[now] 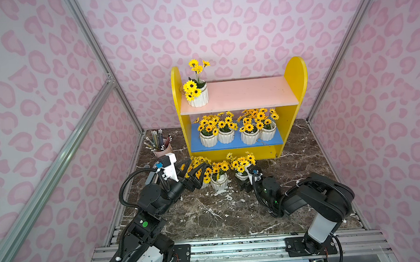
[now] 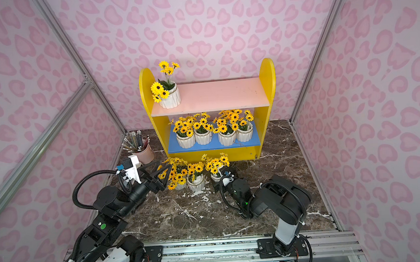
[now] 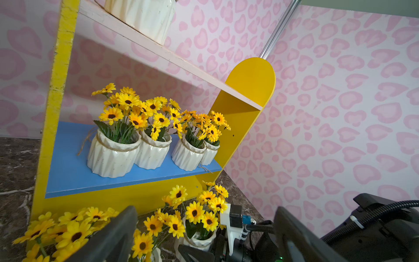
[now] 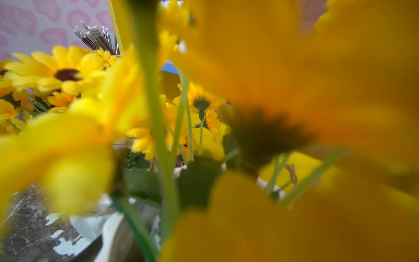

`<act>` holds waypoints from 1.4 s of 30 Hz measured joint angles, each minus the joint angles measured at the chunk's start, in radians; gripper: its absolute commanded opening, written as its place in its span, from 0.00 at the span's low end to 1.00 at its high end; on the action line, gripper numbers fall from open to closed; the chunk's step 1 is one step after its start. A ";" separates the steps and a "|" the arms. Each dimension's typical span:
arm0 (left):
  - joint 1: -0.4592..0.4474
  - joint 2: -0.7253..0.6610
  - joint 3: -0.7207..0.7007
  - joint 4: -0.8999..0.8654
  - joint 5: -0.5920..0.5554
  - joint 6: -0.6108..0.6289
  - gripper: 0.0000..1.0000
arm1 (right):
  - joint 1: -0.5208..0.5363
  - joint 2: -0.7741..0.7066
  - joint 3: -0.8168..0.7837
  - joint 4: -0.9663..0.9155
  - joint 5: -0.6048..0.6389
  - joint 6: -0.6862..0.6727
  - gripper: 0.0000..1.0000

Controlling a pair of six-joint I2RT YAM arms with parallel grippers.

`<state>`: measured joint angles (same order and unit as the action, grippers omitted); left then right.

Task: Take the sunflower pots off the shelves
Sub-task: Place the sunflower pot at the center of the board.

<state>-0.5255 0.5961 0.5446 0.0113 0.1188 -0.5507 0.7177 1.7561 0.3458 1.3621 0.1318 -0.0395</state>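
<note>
While three sunflower pots point(image 1: 219, 183) stand on the worktop point(image 1: 220, 214) in front of the shelves point(image 1: 297, 82), five are left up there: one on the pink board point(image 1: 251, 92) and four on the blue board point(image 1: 194, 143). The left pincer point(image 1: 193, 169) gapes empty over the leftmost bunch, and the right pincer point(image 1: 243, 182) is closed on the rightmost pot, holding it. It looks like mid-task, carrying the pot to its place on the worktop. The next move calls for setting the held pot down beside the others, letting go and then reaching into a tier. No writing is readable.
</note>
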 measured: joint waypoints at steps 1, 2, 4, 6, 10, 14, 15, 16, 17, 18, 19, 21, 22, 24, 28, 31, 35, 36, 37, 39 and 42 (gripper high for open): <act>0.000 0.006 0.000 0.000 -0.002 0.000 0.96 | 0.000 0.013 0.000 0.014 0.000 0.007 0.00; 0.000 0.014 0.001 0.000 -0.004 -0.001 0.96 | 0.000 0.028 0.001 0.026 0.000 0.018 0.00; 0.000 0.030 0.006 0.001 -0.004 -0.008 0.96 | 0.000 0.057 0.008 0.048 0.001 0.024 0.00; 0.000 0.050 0.008 0.002 -0.004 -0.009 0.97 | 0.001 0.090 0.020 0.075 0.002 0.035 0.00; 0.000 0.085 0.011 0.004 -0.003 -0.018 0.97 | 0.004 0.154 0.037 0.126 0.001 0.040 0.00; -0.001 0.101 0.016 0.023 0.004 -0.027 0.98 | 0.005 0.225 0.046 0.166 -0.001 0.051 0.00; -0.001 0.103 0.016 0.032 0.004 -0.031 0.98 | 0.006 0.241 0.047 0.170 0.000 0.051 0.00; -0.001 0.104 0.016 0.039 0.004 -0.033 0.98 | 0.007 0.254 0.047 0.178 0.000 0.055 0.00; -0.001 0.105 0.018 0.042 0.004 -0.034 0.98 | 0.007 0.265 0.048 0.189 0.000 0.066 0.00; -0.001 0.109 0.021 0.045 0.004 -0.034 0.98 | 0.010 0.269 0.050 0.195 0.002 0.069 0.00; -0.001 0.114 0.026 0.047 0.004 -0.037 0.98 | 0.015 0.269 0.051 0.196 0.005 0.069 0.00; -0.001 0.126 0.028 0.057 0.004 -0.037 0.98 | 0.022 0.270 0.056 0.196 0.000 0.077 0.00; -0.002 0.130 0.028 0.057 0.004 -0.037 0.98 | 0.025 0.274 0.063 0.196 -0.006 0.077 0.00; -0.002 0.134 0.024 0.064 0.004 -0.043 0.98 | 0.029 0.291 0.077 0.201 -0.006 0.077 0.00; -0.002 0.143 0.021 0.082 0.004 -0.043 0.98 | 0.042 0.345 0.095 0.241 0.008 0.075 0.00; -0.002 0.146 0.022 0.086 0.004 -0.043 0.98 | 0.045 0.375 0.113 0.245 0.023 0.072 0.00; -0.002 0.151 0.025 0.083 0.004 -0.039 0.97 | 0.047 0.392 0.126 0.247 0.039 0.073 0.02; -0.002 0.151 0.025 0.084 0.004 -0.037 0.97 | 0.047 0.396 0.132 0.246 0.045 0.073 0.21; -0.002 0.151 0.025 0.084 0.004 -0.031 0.97 | 0.047 0.398 0.136 0.246 0.049 0.073 0.43; -0.002 0.153 0.026 0.084 0.004 -0.032 0.97 | 0.048 0.397 0.137 0.246 0.052 0.074 0.83; -0.002 0.155 0.027 0.083 0.005 -0.028 0.97 | 0.050 0.385 0.137 0.244 0.059 0.076 0.99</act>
<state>-0.5274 0.7513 0.5713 0.0940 0.1234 -0.5789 0.7677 2.1410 0.4831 1.6058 0.1905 0.0368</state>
